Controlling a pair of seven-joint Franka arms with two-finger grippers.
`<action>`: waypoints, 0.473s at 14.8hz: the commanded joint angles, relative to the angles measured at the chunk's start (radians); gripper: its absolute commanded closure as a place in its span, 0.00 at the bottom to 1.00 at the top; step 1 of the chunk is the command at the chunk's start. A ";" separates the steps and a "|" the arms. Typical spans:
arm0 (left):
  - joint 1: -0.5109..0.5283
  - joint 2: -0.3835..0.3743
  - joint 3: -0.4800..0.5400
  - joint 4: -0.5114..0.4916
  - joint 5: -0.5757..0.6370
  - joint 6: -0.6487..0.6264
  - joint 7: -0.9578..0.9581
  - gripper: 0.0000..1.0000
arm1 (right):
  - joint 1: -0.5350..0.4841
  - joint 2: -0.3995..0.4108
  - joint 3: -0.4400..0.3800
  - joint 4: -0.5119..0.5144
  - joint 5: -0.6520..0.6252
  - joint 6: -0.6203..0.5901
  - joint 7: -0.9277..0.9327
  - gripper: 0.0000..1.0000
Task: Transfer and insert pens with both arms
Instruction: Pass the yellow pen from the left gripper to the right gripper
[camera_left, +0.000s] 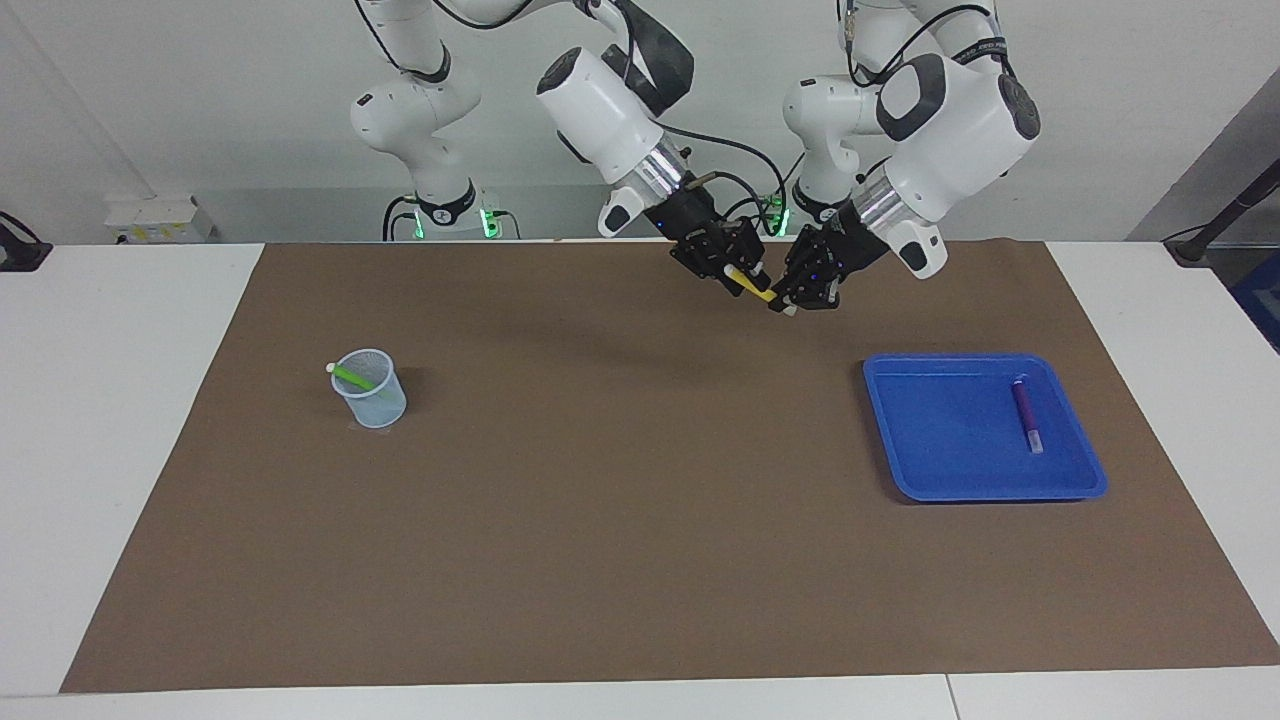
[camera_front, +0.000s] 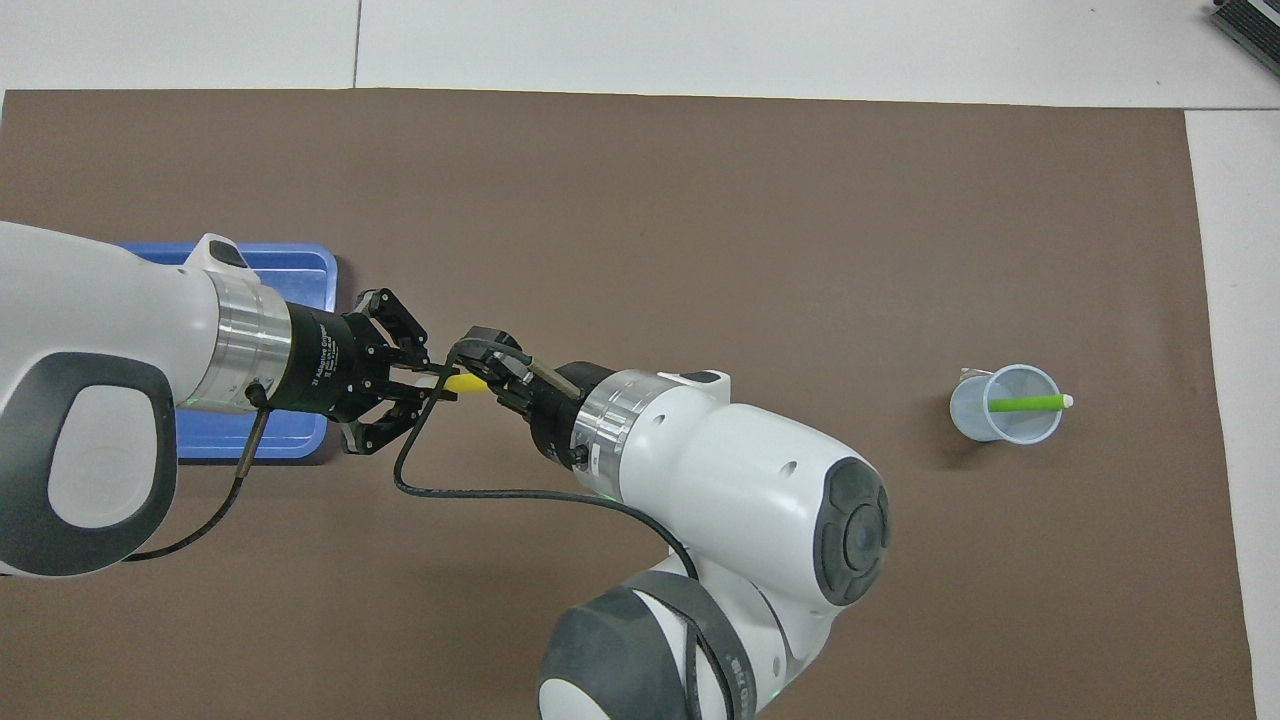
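The yellow pen hangs in the air between the two grippers, over the brown mat at the robots' side of the table, in the middle stretch between the cup and the tray. It is a thin bright yellow stick, tilted, and only a short piece of it shows between the black fingers. A small whitish end shows at the left gripper's side in the facing view.

The left gripper is pressed together on one end of the yellow pen and pinches it. The right gripper has its fingers around the other end of the same pen. I cannot tell if these fingers already press the pen or stand just beside it.

The green pen stands slanted in a pale, see-through cup, at the right arm's end of the table. It is bright green with a whitish tip, and this tip sticks out over the rim of the cup.

The dark purple pen lies flat in the blue tray, at the left arm's end of the table. Its light end points away from the robots. Both this pen and the green pen are well apart from the grippers.
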 joint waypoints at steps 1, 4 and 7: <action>-0.018 -0.036 0.013 -0.038 -0.019 0.022 -0.013 1.00 | -0.002 0.000 0.000 0.003 0.025 -0.003 -0.022 0.77; -0.018 -0.040 0.013 -0.038 -0.019 0.021 -0.014 1.00 | -0.004 0.000 0.000 0.002 0.026 -0.003 -0.022 1.00; -0.016 -0.040 0.013 -0.038 -0.019 0.019 -0.010 1.00 | -0.006 0.000 0.000 0.002 0.026 -0.003 -0.022 1.00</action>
